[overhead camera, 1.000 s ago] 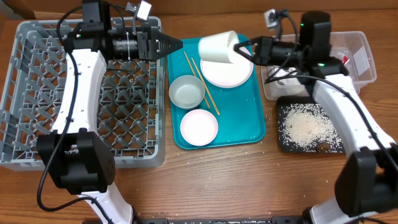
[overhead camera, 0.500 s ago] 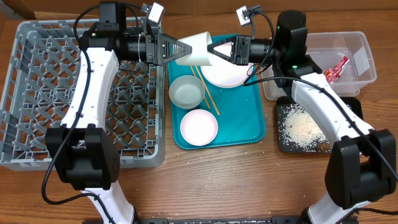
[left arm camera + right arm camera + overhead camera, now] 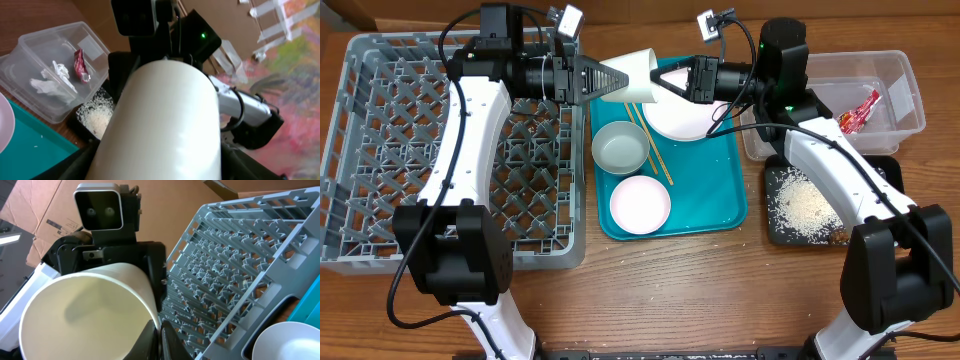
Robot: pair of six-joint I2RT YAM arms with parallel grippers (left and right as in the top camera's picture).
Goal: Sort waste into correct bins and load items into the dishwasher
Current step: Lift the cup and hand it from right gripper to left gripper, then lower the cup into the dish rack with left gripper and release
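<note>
The small white cup [image 3: 635, 75] hangs on its side above the teal tray's far edge, between both arms. My right gripper [image 3: 660, 78] pinches its rim, one finger inside, as the right wrist view [image 3: 159, 340] shows on the cup [image 3: 85, 315]. My left gripper [image 3: 610, 78] is closing on the cup's body [image 3: 165, 125] from the base end, fingers [image 3: 160, 167] on both sides. The grey dish rack [image 3: 380, 150] lies at the left. The plate [image 3: 690, 120], two bowls [image 3: 620, 147] [image 3: 640, 204] and chopsticks [image 3: 655, 150] lie on the tray.
The teal tray [image 3: 710, 200] is in the middle. The clear tub [image 3: 895, 90] at the right holds the red wrapper [image 3: 858, 110] and tissue [image 3: 47, 85]. The black tray [image 3: 775, 225] in front of it holds rice [image 3: 810, 205].
The right gripper carried the cup left to the left gripper, which came around the cup's base and is now closing. In the last half second almost nothing moved.
</note>
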